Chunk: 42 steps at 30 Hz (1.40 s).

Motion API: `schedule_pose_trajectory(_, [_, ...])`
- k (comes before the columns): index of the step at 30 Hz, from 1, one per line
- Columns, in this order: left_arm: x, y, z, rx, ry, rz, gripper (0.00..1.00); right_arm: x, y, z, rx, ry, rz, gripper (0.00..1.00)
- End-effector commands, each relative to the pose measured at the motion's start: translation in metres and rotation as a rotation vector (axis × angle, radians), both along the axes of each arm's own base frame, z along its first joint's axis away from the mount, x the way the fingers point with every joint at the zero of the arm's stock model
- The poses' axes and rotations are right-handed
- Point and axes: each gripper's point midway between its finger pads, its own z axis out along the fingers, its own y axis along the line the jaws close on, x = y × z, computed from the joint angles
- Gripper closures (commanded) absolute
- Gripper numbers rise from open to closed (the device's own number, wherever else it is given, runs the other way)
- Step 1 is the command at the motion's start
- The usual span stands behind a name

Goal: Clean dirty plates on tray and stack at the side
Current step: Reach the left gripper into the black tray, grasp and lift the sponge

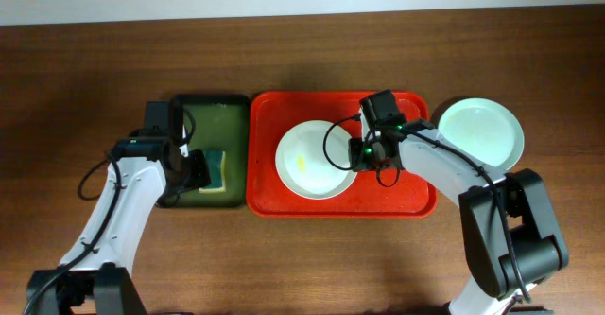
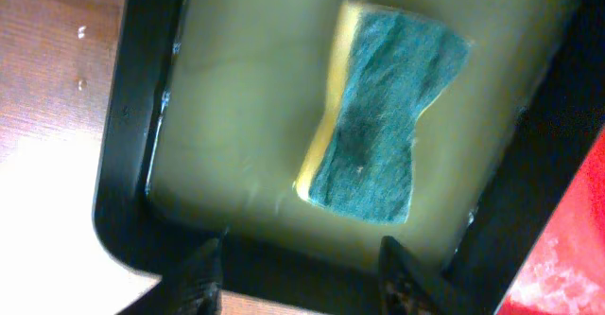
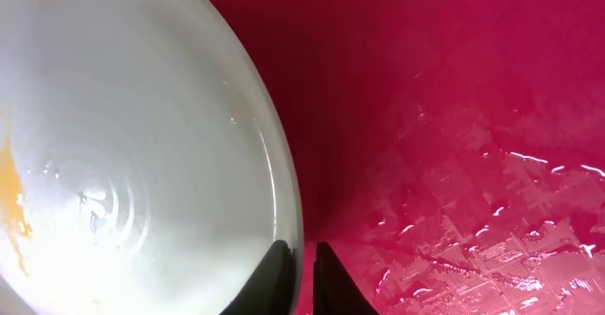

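Observation:
On the red tray [image 1: 397,197] lies a white plate [image 1: 315,161] with a yellow smear [image 3: 11,197] on its face. My right gripper [image 3: 301,251] is shut on that plate's right rim, one finger on the inside and one outside [image 1: 360,153]. A pale green plate [image 1: 480,132] rests on the table right of the tray. My left gripper [image 2: 301,245] hangs open over the dark green tray [image 1: 189,107], with nothing between its fingers. The green and yellow sponge [image 2: 378,131] lies just ahead of it [image 1: 219,168].
The dark green tray [image 2: 142,97] holds shallow cloudy water and stands directly left of the red tray. The red tray's floor [image 3: 454,164] is wet. Bare wooden table [image 1: 76,69] surrounds both trays.

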Motion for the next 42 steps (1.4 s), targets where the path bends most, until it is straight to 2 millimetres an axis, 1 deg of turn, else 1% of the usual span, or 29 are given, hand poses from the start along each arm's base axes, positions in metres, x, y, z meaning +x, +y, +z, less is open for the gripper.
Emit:
schedule_pose_trajectory(1, [0.010, -0.004, 0.001, -0.008, -0.042, -0.074, 0.58, -0.001, 0.000, -0.001, 0.008, 0.010, -0.008, 0.93])
schedule_pose_trajectory(2, [0.011, -0.004, 0.000, -0.007, -0.045, -0.075, 0.61, -0.002, 0.000, -0.001, 0.010, 0.015, -0.013, 0.96])
schedule_pose_trajectory(5, [0.010, -0.004, -0.008, -0.006, -0.051, -0.082, 0.72, -0.006, -0.001, -0.002, 0.011, 0.039, -0.043, 0.96])
schedule_pose_trajectory(6, [0.010, -0.005, -0.011, -0.010, -0.058, -0.084, 0.74, -0.006, -0.001, -0.002, 0.011, 0.039, -0.043, 0.96])
schedule_pose_trajectory(8, [0.009, -0.020, -0.015, -0.074, -0.068, -0.181, 0.72, -0.006, -0.001, -0.002, 0.011, 0.039, -0.043, 0.96])
schedule_pose_trajectory(9, [0.009, -0.022, -0.015, -0.084, -0.069, -0.201, 0.72, -0.006, -0.001, -0.002, 0.011, 0.039, -0.043, 0.96])
schedule_pose_trajectory(12, [0.014, -0.022, -0.019, -0.081, -0.076, -0.208, 0.73, -0.006, -0.001, -0.002, 0.011, 0.039, -0.043, 0.96])
schedule_pose_trajectory(15, [0.018, -0.022, -0.029, -0.083, -0.061, -0.207, 0.70, -0.005, -0.001, -0.002, 0.013, 0.035, -0.043, 0.96])
schedule_pose_trajectory(16, [0.022, -0.023, -0.032, -0.083, -0.070, -0.207, 0.70, -0.005, -0.001, -0.002, 0.013, 0.035, -0.043, 0.95])
schedule_pose_trajectory(17, [0.028, -0.024, -0.032, -0.088, -0.091, -0.210, 0.75, -0.005, -0.001, -0.002, 0.014, 0.035, -0.043, 0.95])
schedule_pose_trajectory(18, [0.037, -0.024, -0.031, -0.085, -0.125, -0.211, 0.82, -0.005, -0.001, -0.002, 0.013, 0.035, -0.043, 0.95])
schedule_pose_trajectory(19, [0.042, -0.024, -0.030, -0.083, -0.147, -0.212, 0.83, -0.005, -0.001, -0.002, 0.012, 0.036, -0.043, 0.96])
schedule_pose_trajectory(20, [0.046, -0.024, -0.028, -0.081, -0.166, -0.213, 0.81, -0.005, -0.001, -0.002, 0.012, 0.036, -0.043, 0.95])
schedule_pose_trajectory(21, [0.050, -0.024, -0.027, -0.080, -0.179, -0.213, 0.73, -0.005, -0.001, -0.002, 0.012, 0.036, -0.043, 0.95])
schedule_pose_trajectory(22, [0.050, -0.024, -0.028, -0.080, -0.177, -0.213, 0.69, -0.005, -0.001, -0.002, 0.012, 0.036, -0.043, 0.95])
schedule_pose_trajectory(24, [0.048, -0.024, -0.030, -0.082, -0.166, -0.213, 0.64, -0.005, -0.001, -0.002, 0.012, 0.036, -0.043, 0.95])
schedule_pose_trajectory(26, [0.046, -0.024, -0.036, -0.083, -0.147, -0.212, 0.62, -0.005, -0.001, -0.002, 0.012, 0.036, -0.043, 0.95])
schedule_pose_trajectory(27, [0.044, -0.024, -0.044, -0.086, -0.122, -0.211, 0.61, -0.005, -0.001, -0.002, 0.011, 0.037, -0.043, 0.95])
schedule_pose_trajectory(29, [0.039, -0.024, -0.052, -0.089, -0.089, -0.210, 0.54, -0.006, -0.002, -0.002, 0.010, 0.039, -0.043, 0.95])
schedule_pose_trajectory(30, [0.036, -0.024, -0.053, -0.089, -0.076, -0.209, 0.56, -0.006, -0.002, -0.002, 0.007, 0.038, -0.043, 0.95])
schedule_pose_trajectory(31, [0.036, -0.024, -0.053, -0.089, -0.076, -0.209, 0.67, -0.006, -0.002, -0.002, 0.007, 0.038, -0.043, 0.95])
schedule_pose_trajectory(32, [0.036, -0.024, -0.054, -0.089, -0.073, -0.209, 0.73, -0.006, -0.002, -0.002, 0.007, 0.038, -0.043, 0.95])
schedule_pose_trajectory(34, [0.036, -0.024, -0.055, -0.090, -0.070, -0.209, 0.71, -0.006, -0.002, -0.002, 0.007, 0.038, -0.044, 0.95])
schedule_pose_trajectory(36, [0.034, -0.024, -0.056, -0.090, -0.067, -0.208, 0.73, -0.006, -0.002, -0.002, 0.007, 0.038, -0.044, 0.95])
schedule_pose_trajectory(38, [0.032, -0.024, -0.060, -0.090, -0.064, -0.208, 0.72, -0.006, -0.002, -0.002, 0.007, 0.038, -0.044, 0.95])
schedule_pose_trajectory(42, [0.028, -0.024, -0.077, -0.092, -0.015, -0.206, 0.74, -0.006, -0.002, -0.002, 0.007, 0.038, -0.044, 0.95])
